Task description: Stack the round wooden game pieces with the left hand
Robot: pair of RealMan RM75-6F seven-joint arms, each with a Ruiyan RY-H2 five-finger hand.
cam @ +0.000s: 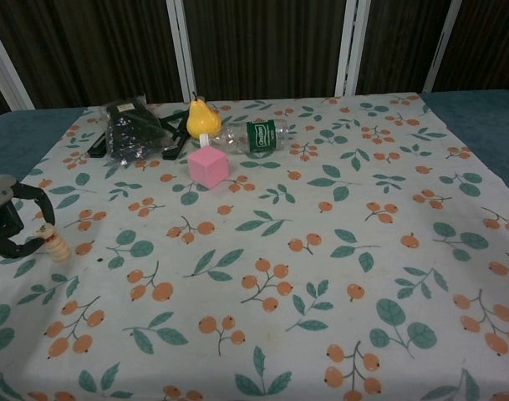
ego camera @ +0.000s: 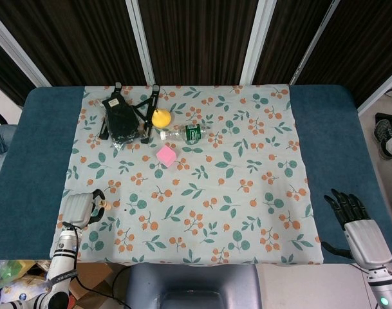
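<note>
A short stack of round wooden game pieces (cam: 58,245) stands on the floral cloth near its left front corner; it also shows as a small stack (ego camera: 104,207) in the head view. My left hand (cam: 9,221) sits just left of it, thumb and a finger curled in a ring whose tips meet at the top piece, pinching it on the stack. In the head view the left hand (ego camera: 80,208) touches the stack's left side. My right hand (ego camera: 354,217) rests off the cloth at the table's right front, fingers spread and holding nothing.
At the back left lie a black bag on a black stand (ego camera: 121,120), a yellow pear-shaped toy (ego camera: 161,118) and a small plastic bottle (ego camera: 186,134). A pink cube (ego camera: 166,155) sits in front of them. The floral cloth (ego camera: 247,212) is bare across its middle and right.
</note>
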